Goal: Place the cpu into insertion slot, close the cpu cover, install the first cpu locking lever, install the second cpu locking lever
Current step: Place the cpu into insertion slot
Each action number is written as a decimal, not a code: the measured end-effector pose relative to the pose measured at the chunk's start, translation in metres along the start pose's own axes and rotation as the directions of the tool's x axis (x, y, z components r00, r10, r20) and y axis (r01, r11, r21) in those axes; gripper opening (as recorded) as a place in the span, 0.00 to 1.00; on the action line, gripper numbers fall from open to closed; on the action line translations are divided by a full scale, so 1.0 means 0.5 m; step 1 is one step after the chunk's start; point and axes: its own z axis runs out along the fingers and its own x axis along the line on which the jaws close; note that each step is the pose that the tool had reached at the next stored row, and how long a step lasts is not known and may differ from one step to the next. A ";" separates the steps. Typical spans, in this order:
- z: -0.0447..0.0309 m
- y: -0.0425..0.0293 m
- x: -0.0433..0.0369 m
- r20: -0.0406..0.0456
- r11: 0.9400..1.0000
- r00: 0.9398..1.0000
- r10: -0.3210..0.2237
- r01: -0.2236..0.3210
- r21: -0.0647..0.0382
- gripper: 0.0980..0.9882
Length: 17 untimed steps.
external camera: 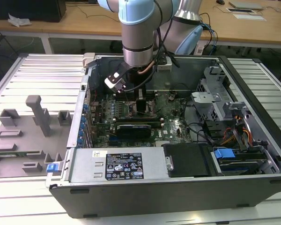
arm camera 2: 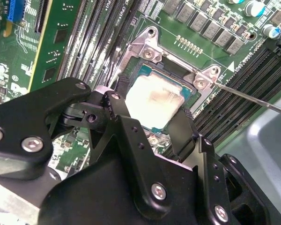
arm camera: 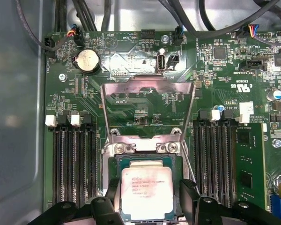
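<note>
Silvery chip lies in the slot on the green board. The black gripper has its fingers open at two sides of the chip and hides its near edge. The metal cover is open, folded back beyond the slot.

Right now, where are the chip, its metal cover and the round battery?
chip (arm camera: 146,190), first wrist view, middle of its metal top.
metal cover (arm camera: 147,87), first wrist view, cross bar far from the hinge.
round battery (arm camera: 86,61), first wrist view, centre of its face.
</note>
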 end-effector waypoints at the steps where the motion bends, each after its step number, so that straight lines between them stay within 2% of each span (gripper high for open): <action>1: -0.003 0.000 0.000 0.000 1.000 1.000 0.000 0.000 0.000 0.58; 7: -0.005 0.000 0.000 0.000 1.000 1.000 0.000 0.000 0.000 0.56; 8: -0.005 0.000 0.000 0.000 1.000 1.000 0.000 0.000 0.000 0.42; 9: -0.005 0.000 0.000 0.000 1.000 1.000 0.000 0.000 0.000 0.42; 10: -0.005 0.000 0.000 0.000 1.000 1.000 0.000 0.000 0.000 0.35; 11: -0.005 0.000 0.000 0.000 1.000 1.000 0.000 0.000 0.000 0.22; 14: -0.005 0.000 0.000 0.000 1.000 1.000 0.000 0.000 0.000 0.01; 17: -0.005 0.000 0.000 0.000 1.000 1.000 0.000 0.000 0.000 0.01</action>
